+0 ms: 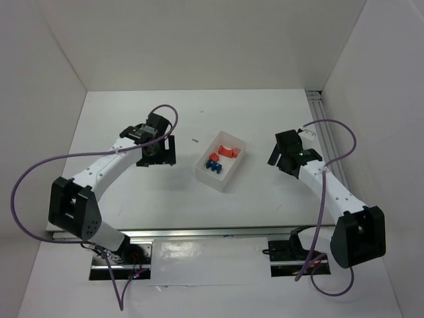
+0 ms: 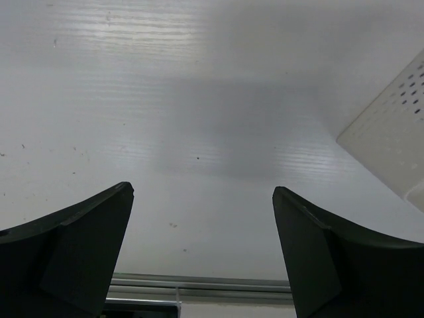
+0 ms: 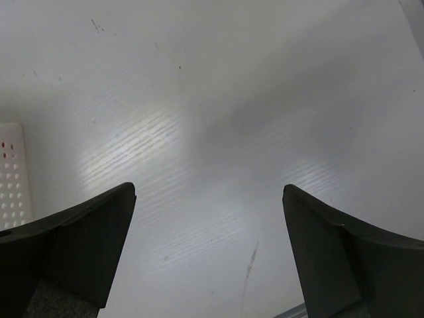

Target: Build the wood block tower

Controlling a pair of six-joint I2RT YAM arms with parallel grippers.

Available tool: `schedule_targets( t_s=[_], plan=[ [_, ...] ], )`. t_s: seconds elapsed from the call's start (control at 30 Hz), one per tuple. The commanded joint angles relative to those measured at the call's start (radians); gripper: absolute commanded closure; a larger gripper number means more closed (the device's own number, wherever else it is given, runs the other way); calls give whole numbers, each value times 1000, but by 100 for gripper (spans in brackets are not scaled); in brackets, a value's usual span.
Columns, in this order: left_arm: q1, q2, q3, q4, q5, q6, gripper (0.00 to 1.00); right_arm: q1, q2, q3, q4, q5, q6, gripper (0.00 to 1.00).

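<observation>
You have the red blocks (image 1: 227, 152) and 1 blue block (image 1: 214, 168) lying loose in the box (image 1: 209, 181). The left claw (image 1: 159, 159) hangs left of it and the right claw (image 1: 281, 156) right of it, the 2 spread wide and empty over the table (image 1: 132, 199).

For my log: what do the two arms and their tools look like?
The left arm and right arm share white tubular links and chunky black joint housings. A loose purple cable loops beside each. The left tool and right tool are black, with two broad, dark wedge-shaped fingers. No markings are legible.
</observation>
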Motion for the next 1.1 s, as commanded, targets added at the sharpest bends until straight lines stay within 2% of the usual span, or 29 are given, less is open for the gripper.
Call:
schedule_targets(
  t_s=[0.0,0.2,0.3,0.43,0.53,0.67,0.8,0.9,1.07],
  plan=[
    [-90,-28,60,-51,-63,-6,0,-6,-30,-7,43,12,-1,1],
    [-193,-132,88,56,-44,58,3,-6,-30,2,9,25,-1,1],
    [-306,-143,118,144,10,126,3,-6,-68,13,-12,25,-1,1],
    [-516,-5,244,144,21,138,5,-6,-171,36,-47,64,-1,1],
    [-613,145,359,123,9,138,6,-6,-260,56,-78,89,-11,1],
    [-623,315,479,122,19,138,7,-6,-353,82,-135,110,-11,1],
    [-623,462,597,86,-109,147,7,-6,-410,102,-164,121,-11,1],
    [-610,532,654,86,-132,147,11,-6,-432,102,-173,110,-11,1],
    [-590,584,680,86,-157,167,11,-6,-430,102,-173,101,-11,1]
  ],
)
